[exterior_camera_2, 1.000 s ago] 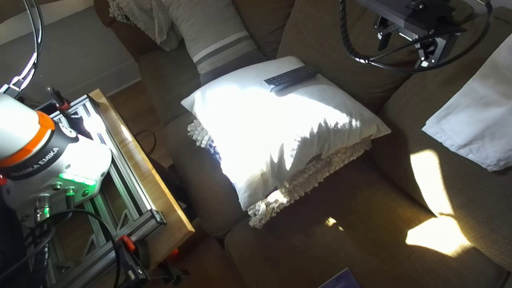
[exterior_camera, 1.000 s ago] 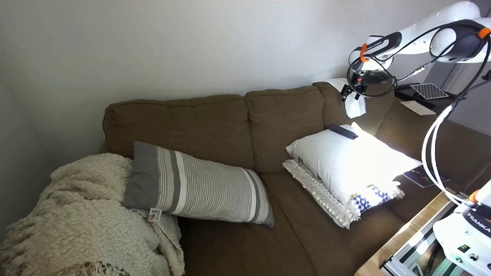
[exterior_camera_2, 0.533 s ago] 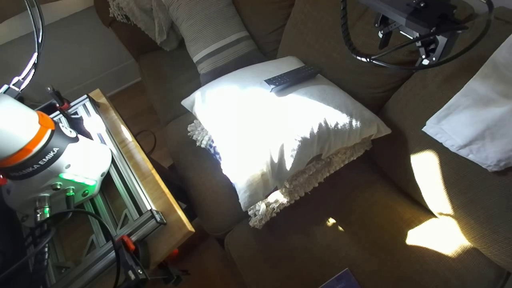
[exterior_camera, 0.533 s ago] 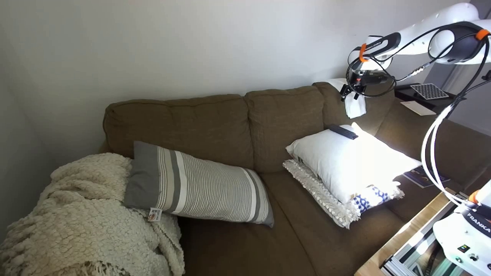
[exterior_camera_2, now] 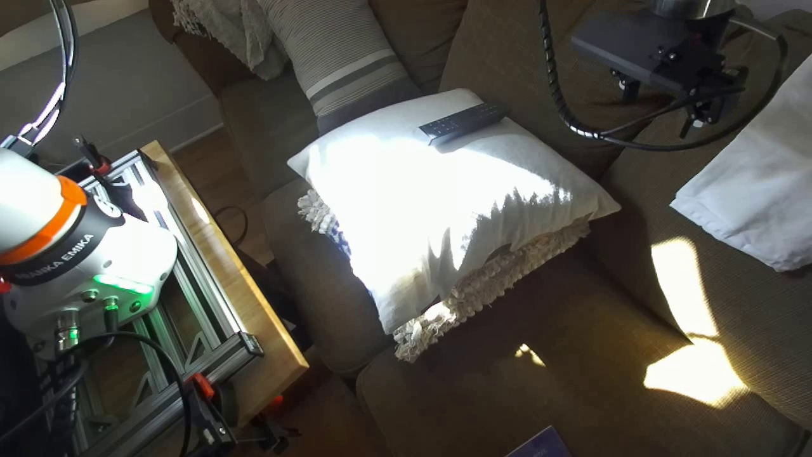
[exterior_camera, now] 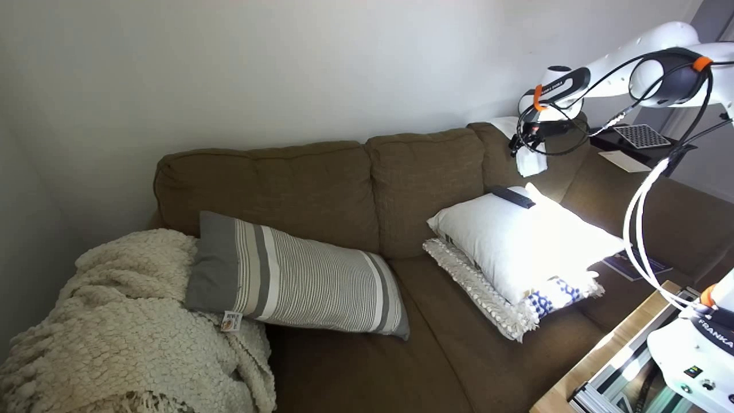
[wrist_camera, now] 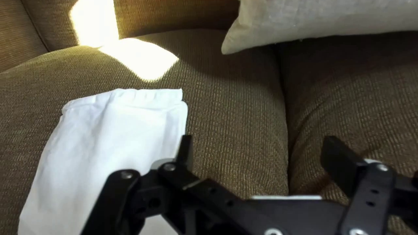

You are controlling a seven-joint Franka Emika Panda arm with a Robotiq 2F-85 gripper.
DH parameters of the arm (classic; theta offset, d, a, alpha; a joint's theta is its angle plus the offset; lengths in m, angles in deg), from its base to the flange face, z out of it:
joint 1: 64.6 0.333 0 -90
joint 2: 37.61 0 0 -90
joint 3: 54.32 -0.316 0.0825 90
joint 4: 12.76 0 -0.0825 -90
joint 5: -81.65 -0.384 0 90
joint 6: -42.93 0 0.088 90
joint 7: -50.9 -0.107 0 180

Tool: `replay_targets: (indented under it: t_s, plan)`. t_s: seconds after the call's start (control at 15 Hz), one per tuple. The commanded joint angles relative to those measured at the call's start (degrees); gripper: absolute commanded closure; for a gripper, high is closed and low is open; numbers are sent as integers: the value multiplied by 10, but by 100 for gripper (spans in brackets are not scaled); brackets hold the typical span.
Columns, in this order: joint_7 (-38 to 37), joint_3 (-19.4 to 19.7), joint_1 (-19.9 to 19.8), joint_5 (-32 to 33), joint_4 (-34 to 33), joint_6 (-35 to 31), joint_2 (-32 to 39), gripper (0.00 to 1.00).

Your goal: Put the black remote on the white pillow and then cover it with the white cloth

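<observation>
Jaws: I have the gripper (wrist_camera: 258, 143) spread wide.
Couch (exterior_camera: 264, 183): brown, sunlit in patches.
White pillow (exterior_camera_2: 438, 203): sunlit, on the fringed cushion (exterior_camera: 539, 304).
White cloth (wrist_camera: 111, 147): draped over the couch's back, near my gripper.
Black remote (exterior_camera_2: 463, 125): I see it on the pillow.

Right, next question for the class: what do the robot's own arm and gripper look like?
The arm is white and rounded, with dark joint caps, orange bands, black cables and white cables. FRANKA EMIKA is printed on its base, which shows a green light. The gripper is black, with two blocky fingers and silvery screws.
</observation>
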Motion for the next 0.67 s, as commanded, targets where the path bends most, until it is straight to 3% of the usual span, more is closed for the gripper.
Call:
replay_targets:
  t_s: [0.0,0.6]
  plan:
    - [-26,23,-1,25,-21,-69,49,0]
    - [-144,108,24,69,-70,-182,151,0]
